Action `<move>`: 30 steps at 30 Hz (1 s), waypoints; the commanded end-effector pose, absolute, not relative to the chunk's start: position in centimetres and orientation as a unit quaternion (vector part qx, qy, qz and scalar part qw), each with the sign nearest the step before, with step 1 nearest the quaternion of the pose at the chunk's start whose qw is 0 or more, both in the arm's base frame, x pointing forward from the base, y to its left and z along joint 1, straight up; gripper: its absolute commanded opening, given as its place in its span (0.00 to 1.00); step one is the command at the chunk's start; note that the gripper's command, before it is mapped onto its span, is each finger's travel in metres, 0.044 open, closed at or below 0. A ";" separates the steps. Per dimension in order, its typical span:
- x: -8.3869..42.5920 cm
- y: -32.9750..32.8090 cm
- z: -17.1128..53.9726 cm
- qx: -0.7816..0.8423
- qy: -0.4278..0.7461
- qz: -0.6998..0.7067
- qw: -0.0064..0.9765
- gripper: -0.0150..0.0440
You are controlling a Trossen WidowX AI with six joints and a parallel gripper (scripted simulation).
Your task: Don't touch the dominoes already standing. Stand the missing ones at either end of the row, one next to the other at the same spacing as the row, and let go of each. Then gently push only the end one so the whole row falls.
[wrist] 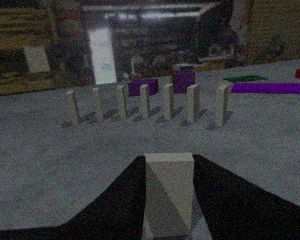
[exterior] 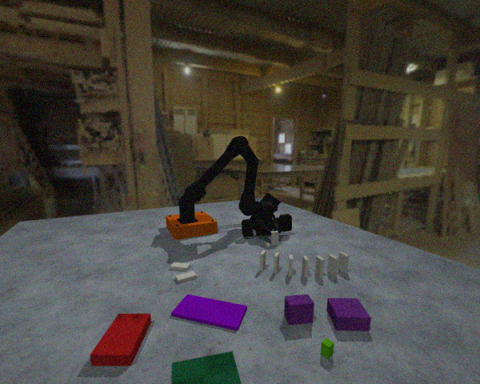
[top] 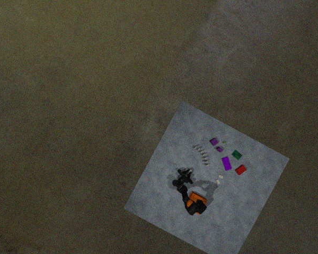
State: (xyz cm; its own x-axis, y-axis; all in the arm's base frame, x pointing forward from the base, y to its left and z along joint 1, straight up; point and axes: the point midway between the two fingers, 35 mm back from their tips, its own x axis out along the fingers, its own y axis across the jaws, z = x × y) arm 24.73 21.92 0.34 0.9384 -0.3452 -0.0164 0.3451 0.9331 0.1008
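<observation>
Several cream dominoes stand upright in a slightly curved row; a middle one [top: 204, 154] [exterior: 305, 266] [wrist: 145, 102] is at its centre. My gripper [exterior: 274, 232] [wrist: 167, 162] is shut on another cream domino [exterior: 274, 238] [wrist: 169, 195], held upright between the fingertips. It is on the robot-base side of the row, apart from it. It is low over the table; whether its foot touches the table cannot be told. Two more cream dominoes lie flat near each other, one [top: 220, 177] [exterior: 185, 277] and the other [top: 218, 181] [exterior: 180, 266], well off the row's near end.
A purple slab [top: 226, 163] [exterior: 209, 312], two purple blocks [exterior: 298, 309] [exterior: 348, 314], a small green block [exterior: 327, 348], a dark green slab [top: 236, 154] [exterior: 206, 369] and a red block [top: 240, 169] [exterior: 121, 338] lie beyond the row. The orange base [exterior: 192, 226] is behind.
</observation>
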 end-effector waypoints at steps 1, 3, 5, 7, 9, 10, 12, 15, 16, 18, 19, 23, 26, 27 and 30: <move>24.5 21.3 0.0 0.037 0.001 -0.175 0.984 0.44; 24.4 21.2 0.0 0.037 0.001 -0.174 0.984 0.44; 24.3 21.0 0.1 0.037 0.000 -0.174 0.984 0.44; 24.2 20.8 0.1 0.038 -0.001 -0.174 0.984 0.44; 24.2 20.6 0.2 0.038 -0.002 -0.175 0.984 0.44; 24.1 20.5 0.3 0.039 -0.003 -0.175 0.984 0.44; 24.0 20.3 0.4 0.040 -0.004 -0.176 0.984 0.44; 23.9 20.0 0.5 0.043 -0.006 -0.179 0.983 0.44; 23.9 19.9 0.6 0.046 -0.007 -0.181 0.982 0.44; 23.9 19.7 0.7 0.049 -0.009 -0.184 0.982 0.44; 23.8 19.7 0.7 0.050 -0.009 -0.185 0.981 0.44; 23.8 19.7 0.7 0.050 -0.009 -0.185 0.981 0.44; 23.8 19.7 0.7 0.050 -0.009 -0.185 0.981 0.44; 23.8 19.7 0.7 0.050 -0.009 -0.185 0.981 0.44; 23.8 19.7 0.7 0.050 -0.009 -0.185 0.981 0.48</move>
State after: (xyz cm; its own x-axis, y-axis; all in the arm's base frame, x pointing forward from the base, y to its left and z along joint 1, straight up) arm 23.88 19.81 0.67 0.9334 -0.3588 -0.0023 0.3573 0.9291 0.0950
